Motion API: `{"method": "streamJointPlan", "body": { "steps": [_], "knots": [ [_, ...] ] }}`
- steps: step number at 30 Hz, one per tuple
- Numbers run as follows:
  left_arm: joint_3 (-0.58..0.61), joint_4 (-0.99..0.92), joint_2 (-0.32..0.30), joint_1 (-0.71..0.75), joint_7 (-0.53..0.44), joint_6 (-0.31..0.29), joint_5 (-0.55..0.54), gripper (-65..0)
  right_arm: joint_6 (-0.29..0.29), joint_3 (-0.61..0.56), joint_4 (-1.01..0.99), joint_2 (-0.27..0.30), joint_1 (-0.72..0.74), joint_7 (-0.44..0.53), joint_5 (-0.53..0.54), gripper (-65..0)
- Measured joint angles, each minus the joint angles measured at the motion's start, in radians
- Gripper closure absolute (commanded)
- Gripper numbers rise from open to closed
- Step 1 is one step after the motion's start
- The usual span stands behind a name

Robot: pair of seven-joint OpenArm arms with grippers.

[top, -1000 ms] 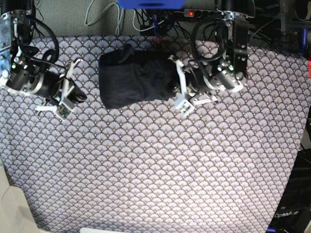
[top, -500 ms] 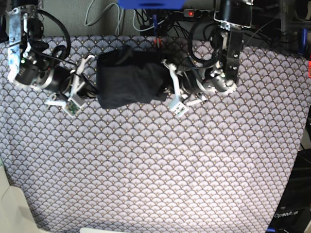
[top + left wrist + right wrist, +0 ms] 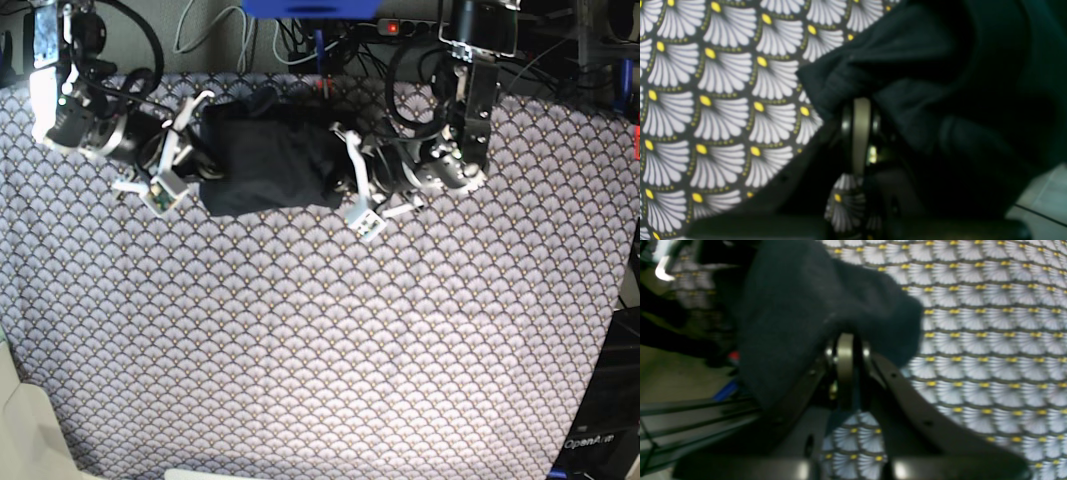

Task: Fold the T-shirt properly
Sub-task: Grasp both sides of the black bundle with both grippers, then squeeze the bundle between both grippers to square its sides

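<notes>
The black T-shirt [image 3: 265, 160] lies as a bunched, folded block at the back of the grey scallop-patterned cloth [image 3: 320, 330]. My left gripper [image 3: 342, 172] is shut, its tips pressed against the shirt's right edge. In the left wrist view the closed fingertips [image 3: 857, 103] butt into dark folds of the T-shirt [image 3: 940, 83]. My right gripper [image 3: 197, 155] is shut too, touching the shirt's left edge. In the right wrist view its tips [image 3: 845, 340] sit under a lump of the T-shirt [image 3: 800, 306]. I see no fabric between either pair of jaws.
Cables and a power strip [image 3: 390, 27] run along the table's back edge, beside a blue object [image 3: 310, 7]. A dark box [image 3: 600, 430] stands off the table at the lower right. The patterned cloth stretches wide in front of the shirt.
My right gripper has travelled right and back until it met the shirt's left edge. My left gripper has slid left, pushing the shirt's right edge inward, so the bundle is narrower.
</notes>
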Motion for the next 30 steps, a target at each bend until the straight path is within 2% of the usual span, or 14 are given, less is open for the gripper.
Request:
{"method": "streamJointPlan", "body": {
  "steps": [7, 10, 11, 16, 20, 24, 27, 30],
  "knots": [
    [0.007, 0.048, -0.045, 0.008, 0.02, -0.008, -0.014, 0.0, 0.0, -0.004, -0.015, 0.004, -0.022, 0.051, 0.001, -2.2],
    [0.003, 0.111, -0.094, 0.019, 0.106, -0.008, 0.004, 0.0, 0.0, -0.005, -0.047, 0.011, -0.019, 0.058, -0.011, -2.2],
    [-0.012, 0.128, -0.097, 0.021, 0.14, -0.008, 0.029, 0.0, 0.0, -0.005, -0.047, 0.015, -0.021, 0.059, -0.029, -2.2],
    [-0.122, 0.253, -0.104, 0.021, 0.208, -0.004, 0.022, 0.0, 0.0, -0.005, -0.048, -0.006, -0.009, 0.084, -0.134, -2.1],
    [-0.136, 0.362, -0.076, 0.013, 0.287, -0.003, -0.005, 0.0, 0.0, -0.005, -0.048, -0.008, -0.008, 0.082, -0.135, -2.1],
    [-0.137, 0.401, -0.028, -0.049, 0.367, -0.008, -0.128, 0.0, 0.0, -0.005, -0.048, -0.008, -0.008, 0.082, -0.135, -2.1],
    [-0.135, 0.4, 0.007, -0.08, 0.375, -0.008, -0.207, 0.0, 0.0, -0.005, -0.048, -0.008, -0.006, 0.082, -0.135, -2.1],
    [-0.13, 0.399, 0.058, -0.07, 0.386, -0.008, -0.208, 0.0, 0.0, -0.005, -0.048, -0.008, -0.007, 0.082, -0.135, -2.1]
  ]
}}
